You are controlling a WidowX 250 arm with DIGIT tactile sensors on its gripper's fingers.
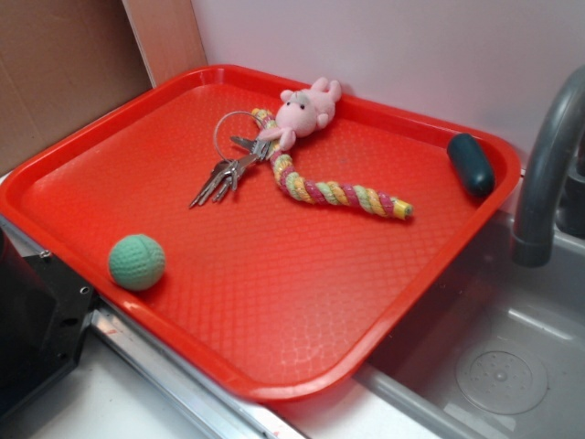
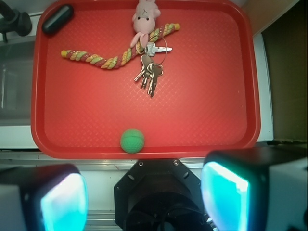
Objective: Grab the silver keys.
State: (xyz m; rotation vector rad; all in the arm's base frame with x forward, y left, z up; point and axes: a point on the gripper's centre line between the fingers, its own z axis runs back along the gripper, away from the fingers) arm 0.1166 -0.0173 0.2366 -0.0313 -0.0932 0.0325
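Tray: a red plastic tray [image 1: 274,302] with a textured floor and raised rim fills most of the exterior view, resting beside a grey sink [image 1: 512,366] at lower right.
Silver keys: the silver keys [image 1: 219,176] lie flat on the tray floor, upper centre of the exterior frame; in the wrist view they sit upper centre [image 2: 150,77], fanned downward from a thin wire ring [image 1: 233,133].
Pink plush toy: a pink plush toy [image 1: 306,108] lies just above and right of the keys in the exterior view, touching the ring area; one key lies under or against its body, which exactly cannot be told.
Striped rope tail: the rope tail [image 1: 338,190] runs from the plush toward the right of the frame, passing just beside the key bunch.
Green ball: a green ball [image 1: 137,262] sits near the tray's lower-left rim, well apart from the keys.
Dark oval object: a dark teal oval object [image 1: 471,165] rests by the tray's right rim, far from the keys.
Faucet: a grey faucet [image 1: 548,165] curves at the right edge.
Gripper: the gripper [image 2: 144,192] shows at the bottom of the wrist view, its two fingers [image 2: 60,197] spread wide apart and holding nothing, off the tray's near rim and well away from the keys.
In the way: only the green ball lies between gripper and keys in the wrist view.
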